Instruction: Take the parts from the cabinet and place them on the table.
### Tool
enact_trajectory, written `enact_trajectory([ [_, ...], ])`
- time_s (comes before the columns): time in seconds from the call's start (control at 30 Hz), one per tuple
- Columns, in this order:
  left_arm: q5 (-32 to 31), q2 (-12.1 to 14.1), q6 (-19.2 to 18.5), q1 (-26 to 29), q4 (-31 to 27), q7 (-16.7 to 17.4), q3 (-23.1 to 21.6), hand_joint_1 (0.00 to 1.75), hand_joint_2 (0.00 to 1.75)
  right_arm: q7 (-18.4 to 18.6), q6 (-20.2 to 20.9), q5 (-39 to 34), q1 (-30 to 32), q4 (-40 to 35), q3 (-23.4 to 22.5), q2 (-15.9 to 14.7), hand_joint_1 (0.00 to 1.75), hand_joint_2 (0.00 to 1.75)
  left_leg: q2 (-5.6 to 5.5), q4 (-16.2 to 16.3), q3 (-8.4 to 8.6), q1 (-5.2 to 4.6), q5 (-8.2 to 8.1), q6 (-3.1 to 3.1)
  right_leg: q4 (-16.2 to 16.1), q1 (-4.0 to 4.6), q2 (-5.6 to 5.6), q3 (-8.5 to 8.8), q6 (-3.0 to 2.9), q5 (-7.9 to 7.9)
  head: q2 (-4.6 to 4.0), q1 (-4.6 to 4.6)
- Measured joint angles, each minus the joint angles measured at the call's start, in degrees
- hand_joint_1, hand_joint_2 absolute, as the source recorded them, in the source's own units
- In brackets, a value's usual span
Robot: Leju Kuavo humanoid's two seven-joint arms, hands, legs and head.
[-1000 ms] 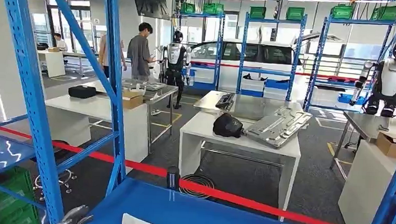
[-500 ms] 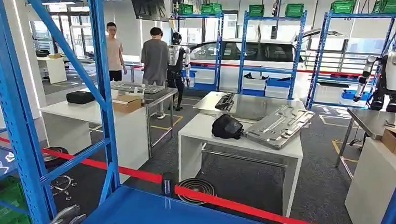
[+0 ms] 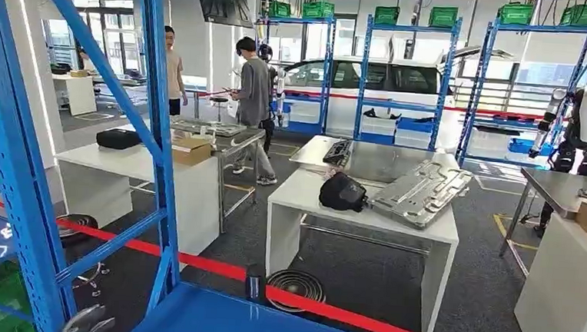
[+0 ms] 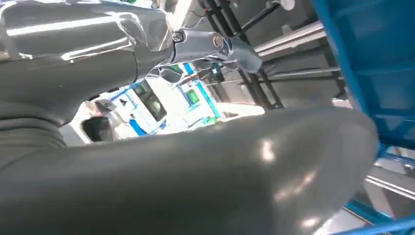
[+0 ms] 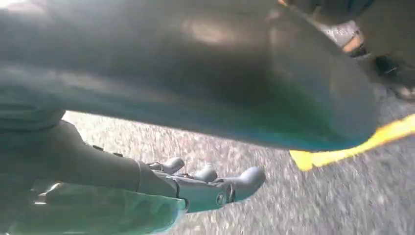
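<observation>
Clearly the head view looks through the blue cabinet point(image 3: 25, 157), whose slanted braces and uprights frame the room beyond; its blue shelf point(image 3: 265, 326) lies along the lower edge, and I see no part lying on the visible stretch of it. At the shelf's near left corner the left hand point(image 3: 87, 323) shows as silver fingers; whether it holds anything cannot be told there. Past the red barrier tape point(image 3: 343, 311) stands the white table point(image 3: 304, 194), likely the drop-off, with a dark bag point(image 3: 343, 192) and a grey metal panel point(image 3: 420, 191) already on it.

Left wrist view: a thick grey thumb point(image 4: 195, 181) looms close, the fingers point(image 4: 215, 44) lie straight, and nothing plainly sits between them, so the grip is unclear.

Right wrist view: the right hand point(image 5: 205, 188) hangs over grey floor beside a yellow line point(image 5: 352, 144), fingers stretched out and empty.
</observation>
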Motion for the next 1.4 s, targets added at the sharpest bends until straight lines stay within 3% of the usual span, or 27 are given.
enact_trajectory([
  [0.03,-0.02,0.0,-0.37,0.09,0.0,0.24,0.0,0.0,0.0,0.02,-0.18,-0.29,0.1,0.0,0.0,0.02,0.0,0.0,-0.08,0.06,0.13,-0.07,-0.12,-0.01,2.92,0.0,0.0,-2.37,-0.19,-1.41,0.02,0.0],
  [0.07,-0.42,-0.02,-0.74,0.22,0.0,0.79,0.0,0.0,0.0,0.07,-0.66,-0.61,0.41,0.0,0.0,0.13,0.0,0.0,-0.29,0.06,0.44,-0.13,-0.43,-0.01,3.45,-0.05,-0.01,-3.71,0.14,-1.3,0.02,0.07],
  [0.1,-0.74,-0.02,-0.92,0.38,0.0,1.22,0.0,0.0,0.0,0.11,-0.96,-0.81,0.74,0.0,0.0,0.26,0.0,0.0,-0.44,0.07,0.9,-0.14,-0.79,-0.14,1.04,-0.06,-0.02,-3.44,0.73,0.4,0.02,0.06],
  [0.17,-1.05,-0.07,-0.98,0.53,0.0,1.44,-0.02,0.0,0.0,0.11,-1.31,-1.01,1.09,0.0,0.0,0.37,0.0,0.0,-0.57,0.2,2.02,-0.08,-1.65,-0.53,-8.67,-0.13,-0.06,-0.05,2.15,6.14,0.02,0.15],
  [0.2,-1.11,-0.11,-1.0,0.53,0.0,1.51,-0.02,0.0,0.0,0.11,-1.44,-1.05,1.22,0.0,-0.02,0.37,0.0,0.0,-0.57,0.37,2.26,-0.15,-2.21,-0.91,-13.92,-0.22,-0.2,1.65,2.4,9.29,0.0,0.28],
  [0.23,-1.11,-0.11,-1.09,0.56,0.04,1.55,-0.02,0.0,0.0,0.11,-1.51,-1.05,1.27,0.0,-0.02,0.5,0.0,0.0,-0.56,0.75,2.54,-0.43,-2.52,-1.26,-13.72,0.12,-0.29,1.11,0.99,7.94,-0.07,0.22],
  [0.27,-1.11,-0.11,-1.16,0.6,0.04,1.62,0.02,0.0,0.0,0.11,-1.53,-1.09,1.17,0.0,-0.02,0.52,0.0,0.0,-0.56,0.73,2.15,-0.49,-2.8,-1.64,-13.52,0.24,-0.41,1.63,-0.18,7.92,-0.04,0.24],
  [0.3,-1.11,-0.15,-1.18,0.64,0.04,1.73,0.02,0.0,0.0,0.11,-1.57,-1.14,1.33,0.0,-0.02,0.61,0.0,0.0,-0.5,0.82,2.36,-0.55,-2.98,-1.94,-13.69,0.24,-0.26,1.6,-0.42,8.92,0.02,0.15],
  [0.37,-1.01,-0.13,-1.22,0.83,0.04,1.9,0.22,0.0,0.0,0.09,-1.7,-1.64,1.53,0.0,-0.04,0.85,0.0,0.0,-0.53,1.34,2.5,-0.4,-3.28,-2.23,-13.68,-0.31,-0.1,2.29,-0.84,8.99,0.04,0.02],
  [0.4,-0.46,-0.04,-1.66,1.3,0.13,2.38,0.28,0.0,1.75,-0.02,-2.1,-2.27,1.72,0.02,-0.22,0.96,0.0,0.0,-0.24,2.36,2.06,-0.22,-4.02,-2.64,-13.89,-0.23,-0.09,2.66,-1.03,8.86,0.02,0.13],
  [0.43,-0.09,0.2,-2.1,1.88,0.31,2.58,0.33,0.0,1.75,-0.4,-2.38,-2.76,1.95,0.02,-0.46,1.09,0.0,0.0,-0.15,5.21,0.77,-0.08,-5.55,-3.13,-13.9,-0.22,-0.05,2.88,-1.34,8.65,0.02,-0.15],
  [0.5,-1.18,1.23,-2.58,3.68,1.66,3.35,0.24,0.0,1.75,-1.82,-2.73,-3.56,2.65,0.18,-0.98,1.2,0.0,0.0,-0.1,13.94,-4.17,0.33,-9.48,-3.84,-13.88,-0.12,-0.01,2.98,-1.66,8.41,0.0,-0.15],
  [0.53,-1.99,2.08,-2.58,5.02,2.54,3.56,0.13,0.0,1.75,-2.38,-3.06,-3.76,3.03,0.28,-1.2,1.22,0.0,0.0,-0.09,17.74,-6.55,0.49,-10.82,-4.01,-13.88,-0.03,0.02,2.97,-1.82,8.29,0.02,-0.22],
  [0.57,-3.15,3.23,-2.58,6.59,3.63,4.12,0.04,0.0,1.75,-2.99,-3.36,-3.85,3.54,0.44,-1.55,1.25,0.0,0.0,-0.09,19.49,-8.13,0.55,-10.83,-4.01,-13.87,0.15,0.09,3.02,-1.92,8.19,0.02,-0.22],
  [0.63,-5.65,4.37,-2.38,8.43,4.92,5.84,-0.15,0.0,1.75,-3.76,-4.26,-3.72,4.35,0.63,-1.71,1.25,0.0,0.0,-0.08,14.33,-6.44,0.49,-7.16,-3.5,-13.88,0.5,0.16,3.27,-1.88,8.01,0.02,-0.31],
  [0.7,-7.57,5.71,-1.92,10.02,5.75,7.26,-0.37,0.0,1.75,-4.31,-5.09,-3.65,4.65,0.79,-1.81,1.29,0.0,0.0,0.04,3.93,-1.44,-0.14,-1.9,-1.8,-13.98,1.04,0.35,3.6,-1.97,7.93,0.02,-0.37],
  [0.73,-8.02,6.36,-1.72,10.46,5.86,7.61,-0.48,0.0,1.75,-4.46,-5.27,-3.65,4.69,0.85,-1.81,1.84,0.0,0.0,0.28,1.7,-0.45,-0.72,-1.79,-0.84,-13.98,1.06,0.42,3.68,-1.97,7.9,0.02,-0.26],
  [0.77,-8.42,6.8,-1.55,10.82,6.21,7.78,-0.66,0.0,1.75,-4.48,-5.44,-3.65,4.8,0.94,-1.84,1.68,0.0,0.0,0.32,1.73,-0.62,-0.92,-3.18,-0.72,-14.15,0.86,0.43,3.65,-1.74,7.88,0.02,-0.24],
  [0.87,-9.9,7.69,-1.24,11.87,6.6,9.09,-0.68,0.0,1.75,-4.5,-5.68,-3.65,4.82,1.09,-1.9,1.64,0.0,0.0,0.04,0.81,-0.08,-1.2,-1.7,0.52,-14.51,1.09,0.34,4.0,-0.92,7.85,0.02,-0.35],
  [0.9,-10.56,7.74,-1.09,12.23,6.69,9.62,-0.74,0.0,1.75,-4.52,-5.9,-3.63,4.91,1.11,-1.92,1.68,0.0,0.0,0.32,-0.68,1.38,-0.28,-0.51,0.26,-13.57,1.16,0.17,3.71,-1.04,7.55,0.02,-0.37],
  [0.93,-11.35,7.78,-0.85,12.24,6.88,10.12,-0.77,0.0,1.75,-4.57,-6.06,-3.65,5.01,1.16,-1.95,1.57,0.0,0.0,0.27,-1.09,1.65,-0.37,-0.47,0.47,-11.78,1.21,0.19,2.91,-1.16,6.24,0.02,-0.26],
  [1.0,-14.02,7.76,-0.04,12.67,7.54,11.67,-0.77,0.0,1.75,-4.55,-6.47,-3.69,5.05,1.38,-2.1,1.27,0.0,0.0,0.37,-1.07,1.5,-0.39,-0.19,0.59,-3.32,0.8,0.2,-1.11,-1.48,2.31,0.02,-0.13],
  [1.07,-15.62,7.74,0.68,13.42,8.33,12.59,-0.85,0.0,1.75,-4.57,-6.67,-3.87,5.26,1.57,-2.36,1.18,0.0,0.0,0.38,-0.94,1.25,-0.35,-0.25,0.49,3.39,0.47,0.16,-4.48,-0.85,0.29,0.02,-0.13],
  [1.13,-16.26,7.65,1.23,14.15,9.14,13.71,-0.87,0.0,1.75,-4.57,-6.82,-4.04,5.44,1.73,-2.47,1.14,0.0,0.0,0.22,-0.69,1.27,-0.1,-0.49,-0.02,-0.75,-0.11,0.09,-2.34,0.64,2.45,0.02,-0.04],
  [1.2,-16.9,7.56,1.62,15.21,9.79,14.69,-0.66,0.0,1.75,-4.96,-6.8,-4.33,5.53,1.9,-2.75,1.11,0.0,0.0,0.15,0.42,1.15,0.24,-1.15,-1.0,-11.46,-0.74,-0.04,3.38,2.17,6.25,0.02,-0.02],
  [1.3,-17.9,7.54,1.57,15.79,10.49,15.53,-0.35,0.0,1.75,-5.73,-6.56,-4.79,5.6,2.27,-3.12,1.18,0.0,0.0,0.1,1.74,0.64,-0.06,-2.09,-2.15,-12.81,-0.28,0.13,4.14,0.1,6.13,0.02,-0.15],
  [1.4,-19.33,7.5,1.44,15.79,11.59,16.33,-0.09,0.0,1.75,-6.06,-6.67,-4.87,5.62,2.6,-3.28,1.29,0.0,0.0,0.08,2.1,0.53,0.4,-2.41,-2.49,-12.86,-0.56,0.1,4.21,-0.7,6.22,0.02,-0.11],
])
